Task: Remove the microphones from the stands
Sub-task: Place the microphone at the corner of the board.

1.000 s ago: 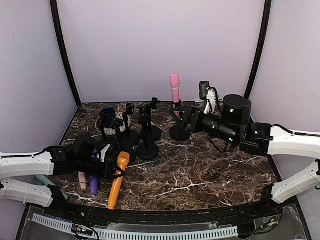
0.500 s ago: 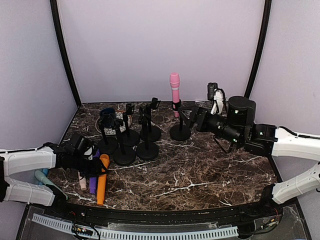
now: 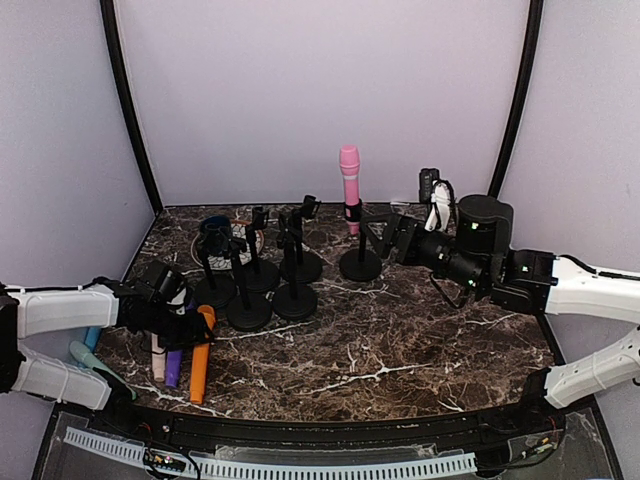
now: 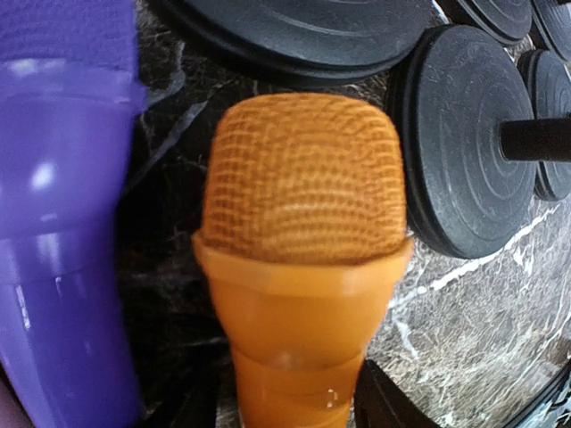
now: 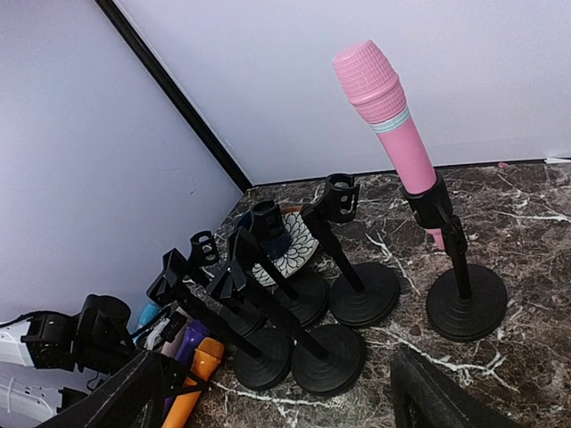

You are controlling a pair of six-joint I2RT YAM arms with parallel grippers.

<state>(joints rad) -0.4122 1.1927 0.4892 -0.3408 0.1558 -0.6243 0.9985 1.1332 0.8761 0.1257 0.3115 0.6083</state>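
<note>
A pink microphone (image 3: pixel 349 185) stands upright in the clip of a black stand (image 3: pixel 360 264) at the back middle; it also shows in the right wrist view (image 5: pixel 384 102) on its stand (image 5: pixel 465 304). My right gripper (image 3: pixel 378 232) is open and empty, just right of that stand, its fingertips (image 5: pixel 442 392) low in its own view. My left gripper (image 3: pixel 165 305) is opening to release an orange microphone (image 3: pixel 199 355), which lies on the table at the front left; its mesh head (image 4: pixel 303 178) fills the left wrist view.
Several empty black stands (image 3: pixel 270 285) cluster left of centre (image 5: pixel 330 308). A purple microphone (image 3: pixel 172 365) (image 4: pixel 62 223), a pale pink one (image 3: pixel 157 360) and a teal one (image 3: pixel 85 350) lie beside the orange one. A blue cup on a patterned plate (image 3: pixel 215 232) sits at the back left.
My left gripper has carried the orange microphone left and laid it beside the purple one. My right gripper has drawn back a little to the right of the pink microphone's stand.
</note>
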